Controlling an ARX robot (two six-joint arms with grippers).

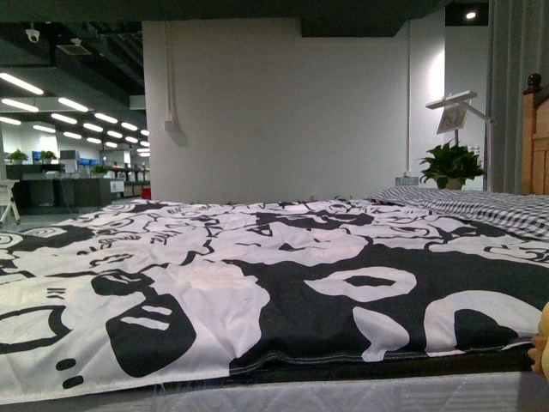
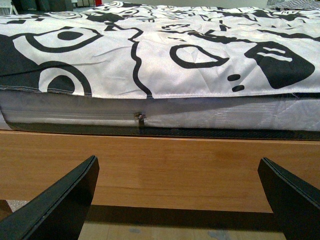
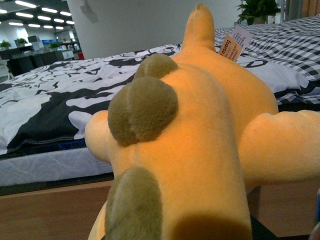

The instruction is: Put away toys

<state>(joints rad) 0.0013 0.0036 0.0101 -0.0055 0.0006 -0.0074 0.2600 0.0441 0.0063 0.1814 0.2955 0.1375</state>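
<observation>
An orange-yellow plush toy [image 3: 200, 130] with olive-brown spots and a white tag fills the right wrist view. My right gripper is shut on it, and its fingers are hidden under the plush body. The toy hangs in front of the bed's wooden side rail [image 3: 45, 210]. A sliver of the toy [image 1: 542, 343] shows at the right edge of the front view. My left gripper [image 2: 177, 192] is open, its two dark fingers [image 2: 60, 200] spread wide before the wooden bed frame [image 2: 160, 165], with nothing between them.
A bed with a black-and-white patterned quilt [image 1: 257, 283] fills the front view. A checked blanket [image 1: 480, 206] lies at its far right by a wooden headboard [image 1: 536, 146]. A potted plant [image 1: 450, 165] stands behind. A mattress zipper [image 2: 140, 119] shows above the frame.
</observation>
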